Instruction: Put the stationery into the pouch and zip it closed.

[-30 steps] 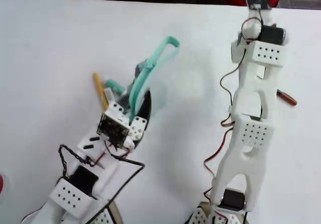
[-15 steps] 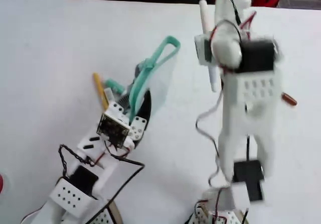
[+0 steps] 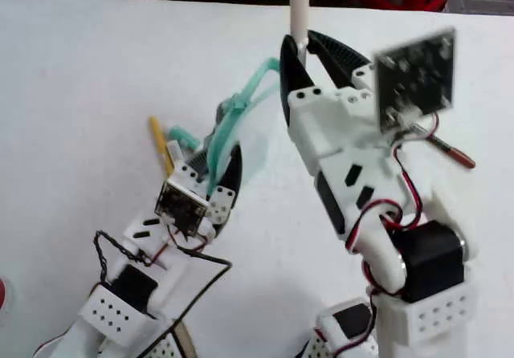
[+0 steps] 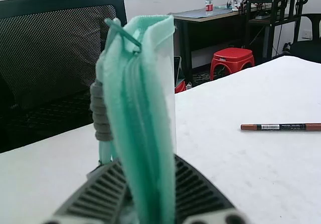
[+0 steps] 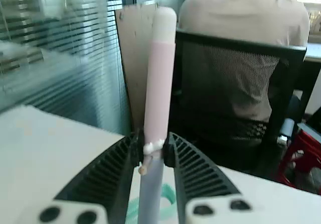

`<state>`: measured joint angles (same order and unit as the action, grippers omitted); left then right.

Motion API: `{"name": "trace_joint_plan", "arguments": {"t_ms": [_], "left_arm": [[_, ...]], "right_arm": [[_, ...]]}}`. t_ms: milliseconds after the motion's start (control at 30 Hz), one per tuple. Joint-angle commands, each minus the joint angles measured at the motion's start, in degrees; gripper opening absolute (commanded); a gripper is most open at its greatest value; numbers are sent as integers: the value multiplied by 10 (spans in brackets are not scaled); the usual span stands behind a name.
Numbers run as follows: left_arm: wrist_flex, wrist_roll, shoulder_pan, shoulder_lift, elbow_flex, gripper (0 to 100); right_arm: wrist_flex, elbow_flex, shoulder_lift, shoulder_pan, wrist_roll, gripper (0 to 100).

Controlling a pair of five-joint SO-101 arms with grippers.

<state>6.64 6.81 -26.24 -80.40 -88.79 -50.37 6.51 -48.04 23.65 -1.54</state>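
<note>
The pouch [image 3: 231, 125] stands between a pencil [image 3: 161, 145] at its left and the pen [image 3: 299, 5] at its right.

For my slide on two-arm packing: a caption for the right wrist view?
Right gripper, jaws shut on a pink pen held upright.

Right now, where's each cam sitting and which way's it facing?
High view: fixed above the table, looking down on left claw, right claw, pouch, brown pencil.
Left wrist view: wrist-mounted, faces along the left claw, shut on the pouch.
Right wrist view: wrist-mounted, faces along the right claw, shut on the pen.
Shared: high and left wrist both show that brown pencil.
</note>
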Motion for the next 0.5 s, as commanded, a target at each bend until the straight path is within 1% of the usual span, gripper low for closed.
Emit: {"name": "trace_joint_plan", "arguments": {"t_ms": [0, 200, 333, 467], "left_arm": [[-12, 4, 4, -6, 4, 24], [-12, 4, 4, -6, 4, 24], [-12, 4, 1, -6, 4, 24], [-12, 4, 5, -6, 5, 24]], "right_arm": [[114, 89, -44, 5, 11, 18], [216, 164, -30, 9, 12, 18], [267, 154, 11, 23, 12, 18], [273, 131, 68, 31, 12, 18]]}}
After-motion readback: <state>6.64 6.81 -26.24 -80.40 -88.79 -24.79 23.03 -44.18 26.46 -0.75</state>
